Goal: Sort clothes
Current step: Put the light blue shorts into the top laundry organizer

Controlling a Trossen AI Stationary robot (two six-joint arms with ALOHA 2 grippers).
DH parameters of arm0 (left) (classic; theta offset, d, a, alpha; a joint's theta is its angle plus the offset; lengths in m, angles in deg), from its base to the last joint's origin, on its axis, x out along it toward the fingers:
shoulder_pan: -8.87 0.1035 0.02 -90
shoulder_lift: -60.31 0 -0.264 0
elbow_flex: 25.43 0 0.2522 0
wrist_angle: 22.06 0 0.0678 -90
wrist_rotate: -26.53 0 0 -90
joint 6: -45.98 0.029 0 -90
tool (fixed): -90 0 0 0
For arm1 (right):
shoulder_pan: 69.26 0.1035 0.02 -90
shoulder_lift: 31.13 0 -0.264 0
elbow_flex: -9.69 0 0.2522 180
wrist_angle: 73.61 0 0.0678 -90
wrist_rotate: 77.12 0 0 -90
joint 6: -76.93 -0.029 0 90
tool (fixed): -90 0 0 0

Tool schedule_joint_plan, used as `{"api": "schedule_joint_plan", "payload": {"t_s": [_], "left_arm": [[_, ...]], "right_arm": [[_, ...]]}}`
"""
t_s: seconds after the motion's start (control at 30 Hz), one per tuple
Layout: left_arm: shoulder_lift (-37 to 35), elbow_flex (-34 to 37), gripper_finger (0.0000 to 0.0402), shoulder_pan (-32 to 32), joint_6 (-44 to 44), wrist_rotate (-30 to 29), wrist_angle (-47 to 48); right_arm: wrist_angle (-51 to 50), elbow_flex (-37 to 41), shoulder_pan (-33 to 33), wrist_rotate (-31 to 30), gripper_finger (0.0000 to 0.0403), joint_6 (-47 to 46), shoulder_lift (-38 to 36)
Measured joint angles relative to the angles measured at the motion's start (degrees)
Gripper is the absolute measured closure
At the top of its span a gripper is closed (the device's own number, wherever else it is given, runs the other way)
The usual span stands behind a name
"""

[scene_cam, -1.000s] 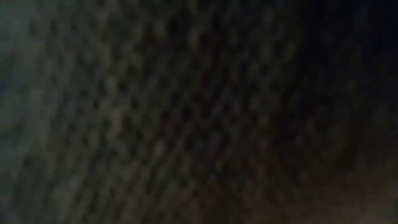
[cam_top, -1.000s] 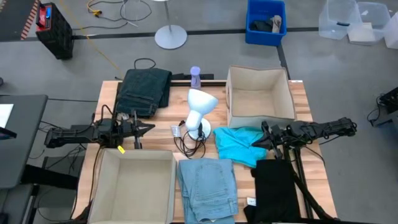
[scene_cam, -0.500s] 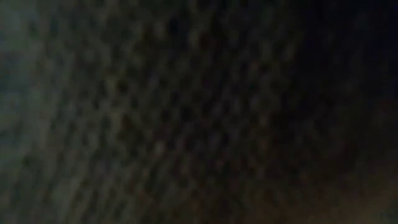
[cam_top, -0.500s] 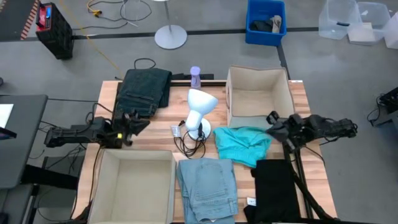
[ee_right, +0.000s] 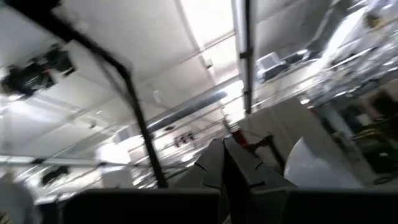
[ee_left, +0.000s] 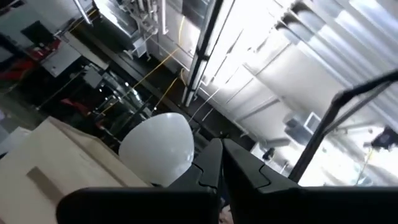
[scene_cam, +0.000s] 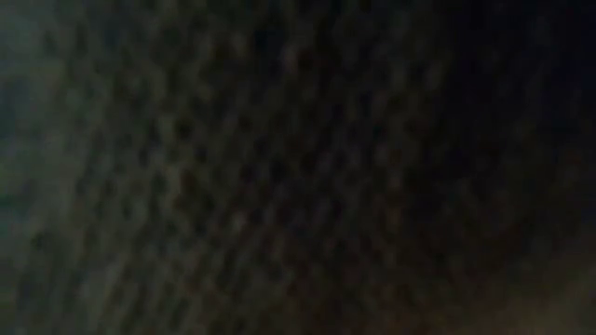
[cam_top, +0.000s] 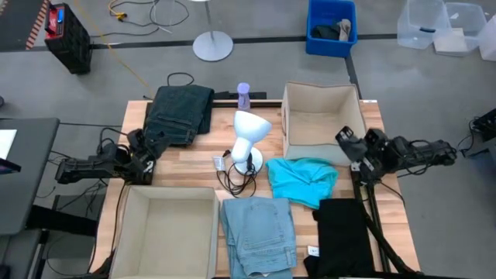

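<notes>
The dark green trousers [cam_top: 180, 114] lie folded at the table's far left. The teal shirt [cam_top: 304, 180] lies crumpled right of the middle. The light blue jeans [cam_top: 258, 232] lie at the near middle, and the black garment [cam_top: 341, 236] lies at the near right, hanging over the near edge. My left gripper [cam_top: 138, 141] is by the left edge, just near of the trousers. It is tipped up, shut and empty [ee_left: 221, 144]. My right gripper [cam_top: 343, 138] is in front of the far beige box, also tipped up, shut and empty [ee_right: 222, 142].
A white desk lamp [cam_top: 248, 139] with its cord stands mid-table, and a purple bottle [cam_top: 243, 94] stands at the far edge. One beige fabric box [cam_top: 322, 116] stands far right and another [cam_top: 167, 232] near left. Dark cloth fills the low view [scene_cam: 298, 167].
My left gripper has drawn back toward the table's left edge and tipped upward. My right gripper has drawn back from the teal shirt toward the right edge and far side, and has also tipped upward. The clothes lie as before.
</notes>
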Motion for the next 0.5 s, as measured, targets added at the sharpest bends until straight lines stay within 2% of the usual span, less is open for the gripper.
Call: {"api": "schedule_joint_plan", "payload": {"t_s": [0.07,0.23,0.4,0.5], "left_arm": [[0.0,0.0,0.0393,0.0,-2.1,-2.0,0.1],[0.0,0.0,0.0393,0.0,-6.4,-4.0,0.5],[0.0,-0.1,0.0393,0.0,-3.5,-4.1,1.8],[0.0,-0.1,0.0393,0.0,-2.3,-4.1,2.6]], "right_arm": [[0.1,-4.6,0.0,-2.2,0.0378,0.1,3.9],[-0.4,-15.9,0.2,-2.3,0.0378,2.9,13.8],[-0.6,-25.1,0.6,-1.8,0.0378,6.8,24.1],[-1.5,-30.1,0.6,-1.7,0.0378,5.1,30.7]]}}
